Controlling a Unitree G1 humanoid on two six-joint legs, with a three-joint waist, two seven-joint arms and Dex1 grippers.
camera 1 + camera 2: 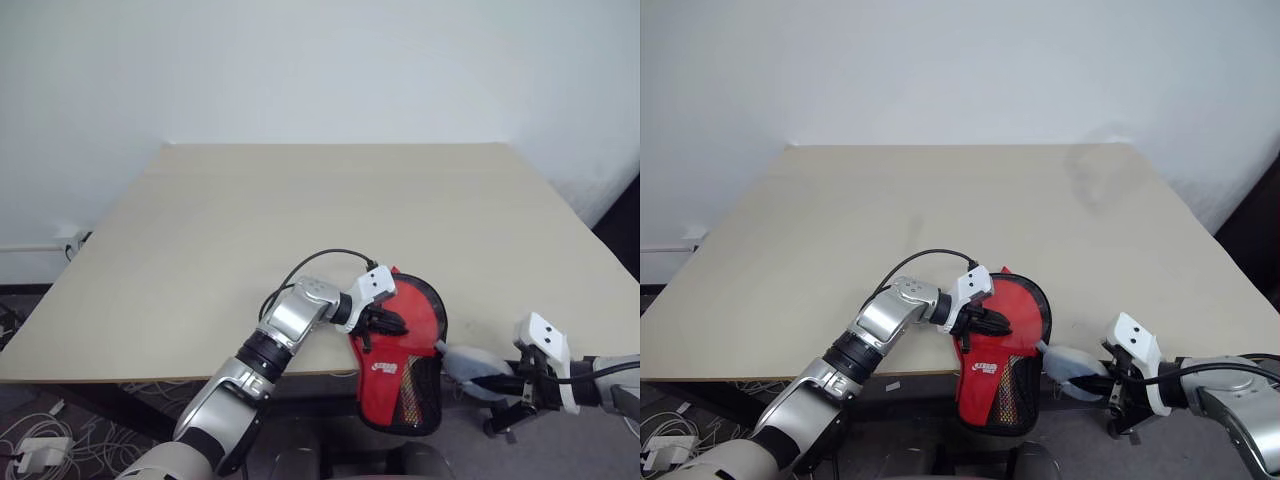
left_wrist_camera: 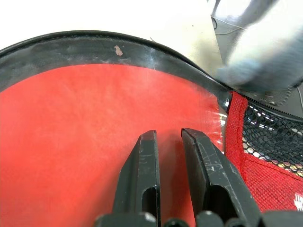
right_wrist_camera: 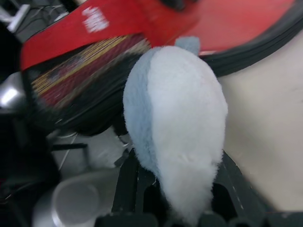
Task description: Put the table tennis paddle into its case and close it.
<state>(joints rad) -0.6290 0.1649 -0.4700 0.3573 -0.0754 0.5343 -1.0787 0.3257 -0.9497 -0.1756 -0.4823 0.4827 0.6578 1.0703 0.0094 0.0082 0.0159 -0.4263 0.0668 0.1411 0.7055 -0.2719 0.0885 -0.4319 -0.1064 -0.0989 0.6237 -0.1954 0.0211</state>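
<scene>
Currently, left tool [image 1: 385, 322] is clenched on the case [image 1: 400, 350] at the table [image 1: 300, 230] edge, six o'clock, paddle apparently inside. At four o'clock, right tool [image 1: 497, 385] grasps a fluffy grey-white tag [image 1: 470, 362] beside the case, seemingly its zip pull. Closing step; next, draw it along the rim.

A fuzzy white-and-grey tab [image 3: 182, 127] sits between the right pincer's [image 3: 182, 189] fingers, just beside the red, black-edged case [image 3: 142, 28], over the table [image 3: 270, 123].
</scene>
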